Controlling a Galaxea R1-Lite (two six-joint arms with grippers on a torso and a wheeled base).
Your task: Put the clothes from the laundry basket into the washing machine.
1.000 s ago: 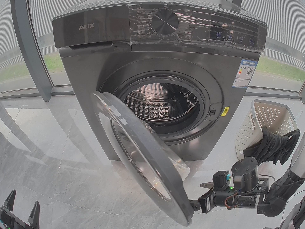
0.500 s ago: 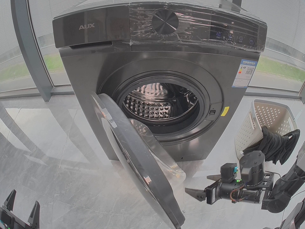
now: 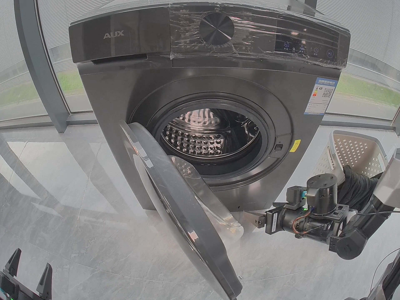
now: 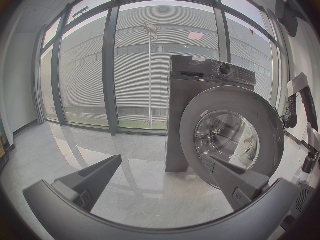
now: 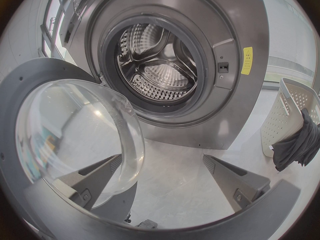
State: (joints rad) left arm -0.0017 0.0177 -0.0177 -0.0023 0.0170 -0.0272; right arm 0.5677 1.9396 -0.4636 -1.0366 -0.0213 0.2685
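A: Standing wide open, the door (image 3: 179, 205) of the washing machine (image 3: 208, 76) leaves the drum (image 3: 212, 138) exposed?

B: Yes; floor (image 3: 62, 188) lies between the door's edge and the laundry basket (image 3: 362, 136). Dark clothes (image 3: 354, 188) drape over its rim, just behind the right gripper (image 5: 162, 156), spread wide, empty. The left gripper (image 4: 161, 155), well apart, is likewise spread, empty.

Polished grey tiled floor (image 3: 62, 188), reflective. Behind it, a floor-to-ceiling window wall (image 4: 83, 84) with dark mullions (image 4: 110, 67). Outside: a grey louvred building (image 4: 186, 47), a lamp post (image 4: 149, 77) and a grass strip (image 4: 140, 124) near the glass.
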